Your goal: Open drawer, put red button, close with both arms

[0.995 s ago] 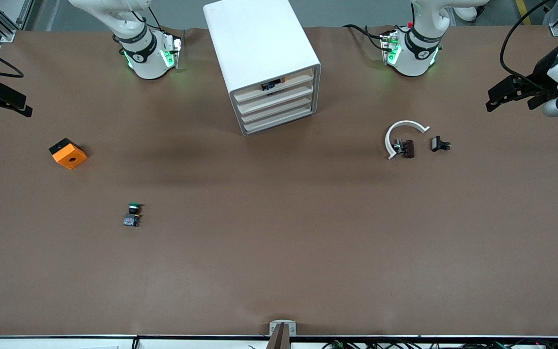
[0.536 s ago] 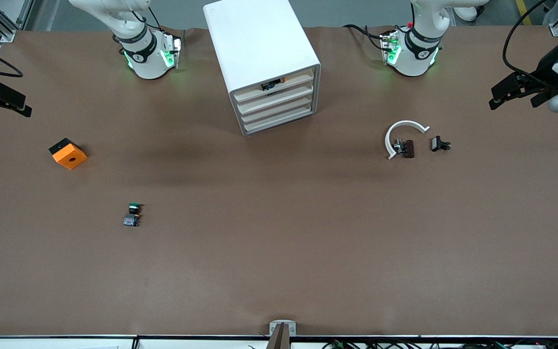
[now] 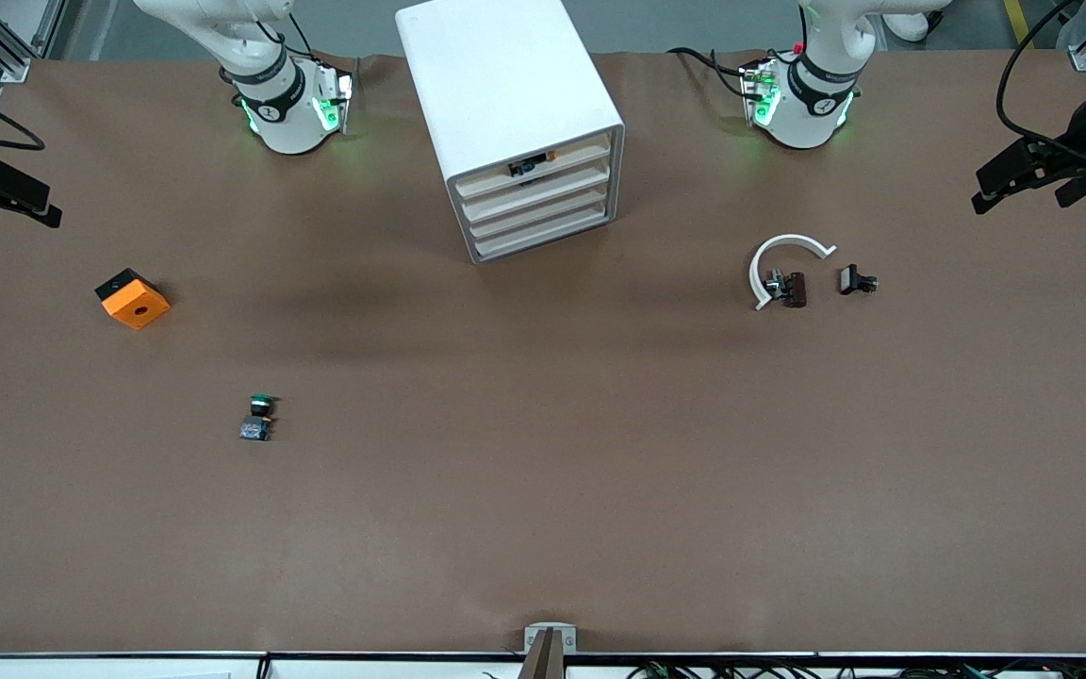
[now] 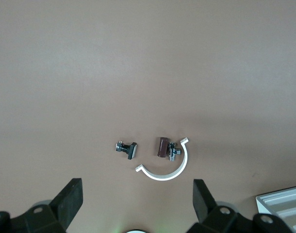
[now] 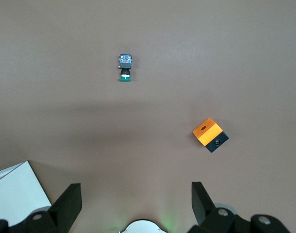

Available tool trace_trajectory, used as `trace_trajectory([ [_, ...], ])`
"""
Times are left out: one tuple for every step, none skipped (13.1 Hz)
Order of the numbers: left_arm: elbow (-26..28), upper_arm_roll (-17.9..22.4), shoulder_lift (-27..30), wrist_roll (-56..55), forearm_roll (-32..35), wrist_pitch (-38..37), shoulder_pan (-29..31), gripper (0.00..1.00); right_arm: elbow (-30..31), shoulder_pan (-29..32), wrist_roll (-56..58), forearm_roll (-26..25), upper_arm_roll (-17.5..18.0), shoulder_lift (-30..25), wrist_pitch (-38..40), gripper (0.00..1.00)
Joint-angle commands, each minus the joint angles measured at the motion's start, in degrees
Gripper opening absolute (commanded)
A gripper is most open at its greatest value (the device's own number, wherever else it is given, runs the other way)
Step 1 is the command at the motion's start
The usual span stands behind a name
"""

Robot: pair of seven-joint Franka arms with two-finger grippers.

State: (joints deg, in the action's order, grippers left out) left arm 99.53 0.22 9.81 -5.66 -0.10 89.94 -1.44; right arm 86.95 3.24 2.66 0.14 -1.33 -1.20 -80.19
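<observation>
The white drawer cabinet [image 3: 515, 104] stands between the two arm bases, all its drawers pushed in. A small dark thing with an orange-red bit [image 3: 529, 167] shows at the top drawer's front; I cannot tell whether it is the red button. No red button lies on the table. My left gripper [image 3: 1019, 203] hangs open and empty over the left arm's end of the table, and its wrist view [image 4: 138, 204] shows the jaws wide apart. My right gripper [image 3: 6, 219] hangs open and empty over the right arm's end, jaws wide apart in its wrist view [image 5: 137, 204].
A green-capped switch [image 3: 260, 415] and an orange block [image 3: 133, 299] lie toward the right arm's end. A white C-shaped ring [image 3: 779, 250], a brown part [image 3: 793, 289] and a black part [image 3: 854, 280] lie toward the left arm's end.
My left gripper has drawn back toward the left arm's end of the table, still open. The right gripper and the things on the table have not moved.
</observation>
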Motion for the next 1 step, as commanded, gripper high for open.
trace_trajectory([
  [-2.58,-0.13,-1.63,-0.06,1.42,-0.20,0.12,1.00,-0.82,0.45,0.60,-0.76,0.54,0.23,0.21,1.00],
])
